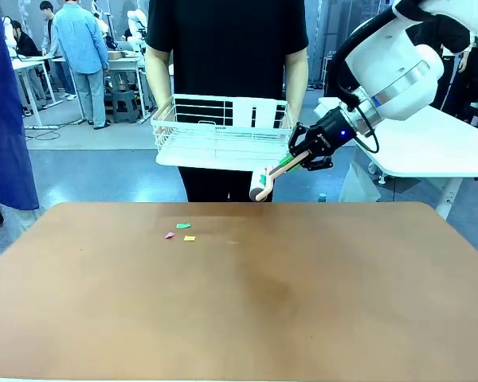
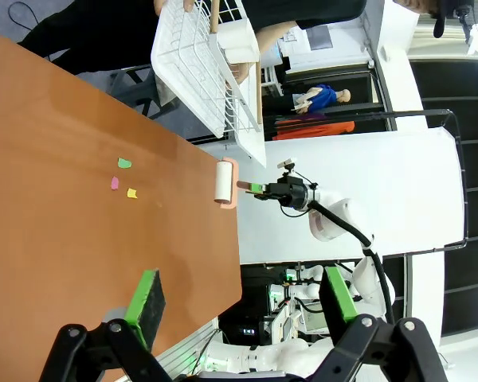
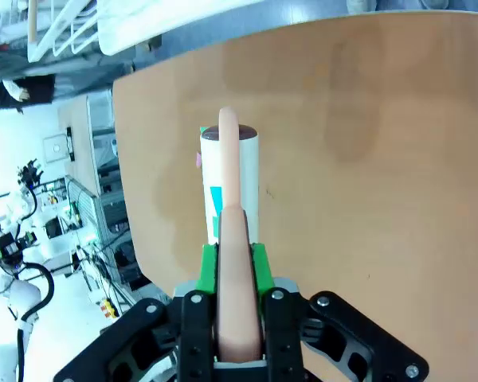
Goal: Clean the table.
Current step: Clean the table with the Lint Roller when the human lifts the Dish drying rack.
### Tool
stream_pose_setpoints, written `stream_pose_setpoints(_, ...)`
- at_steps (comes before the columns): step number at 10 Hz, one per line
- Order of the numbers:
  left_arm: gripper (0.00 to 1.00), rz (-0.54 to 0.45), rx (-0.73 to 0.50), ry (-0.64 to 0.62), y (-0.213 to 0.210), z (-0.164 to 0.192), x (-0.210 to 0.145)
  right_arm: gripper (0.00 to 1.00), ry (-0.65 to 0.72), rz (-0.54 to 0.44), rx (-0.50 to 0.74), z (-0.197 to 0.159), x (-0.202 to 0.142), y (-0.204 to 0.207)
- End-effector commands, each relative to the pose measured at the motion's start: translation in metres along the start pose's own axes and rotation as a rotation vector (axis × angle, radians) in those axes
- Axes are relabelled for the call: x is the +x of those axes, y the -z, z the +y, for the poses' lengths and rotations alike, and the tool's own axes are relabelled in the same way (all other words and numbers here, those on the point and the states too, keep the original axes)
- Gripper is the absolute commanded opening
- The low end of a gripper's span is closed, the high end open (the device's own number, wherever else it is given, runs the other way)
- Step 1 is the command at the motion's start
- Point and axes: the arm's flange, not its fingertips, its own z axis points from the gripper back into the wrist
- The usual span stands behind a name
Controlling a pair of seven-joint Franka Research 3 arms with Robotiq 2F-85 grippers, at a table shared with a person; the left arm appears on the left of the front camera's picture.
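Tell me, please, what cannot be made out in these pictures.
- Front view: the three coloured scraps on the table are too small to identify.
- Front view: the right gripper covers part of the handle of the lint roller.
- Right wrist view: that handle hides the middle of the roll.
- Left wrist view: the top edge cuts off the white wire basket, so its contents are unclear.

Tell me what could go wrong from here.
1. The right hand holds the lint roller close by the person's white wire basket; swinging away could clip it.
2. Only the thin handle is pinched, so pressing down on the table may twist it in the grip.
3. The three paper scraps lie loose; a skewed pass might push them instead of lifting them.
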Motion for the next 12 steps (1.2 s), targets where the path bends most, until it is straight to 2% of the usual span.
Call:
stream_pose_setpoints(1, 1.0, -0.007, -0.002, 0.004, -0.003, -0.002, 0.0, 0.21, -0.012, 0.032, -0.005, -0.003, -0.003, 0.0)
stream_pose_setpoints(7, 1.0, -0.007, -0.002, 0.004, -0.003, -0.002, 0.0, 0.21, 0.003, 0.02, 0.001, -0.003, -0.002, 0.001)
stream_pose_setpoints(9, 1.0, -0.007, -0.002, 0.004, -0.003, -0.002, 0.0, 0.21, -0.004, 0.085, -0.041, 0.0, 0.006, 0.028)
stream_pose_setpoints(12, 1.0, -0.007, -0.002, 0.004, -0.003, -0.002, 0.0, 0.21, 0.013, 0.173, -0.039, -0.009, 0.017, 0.075)
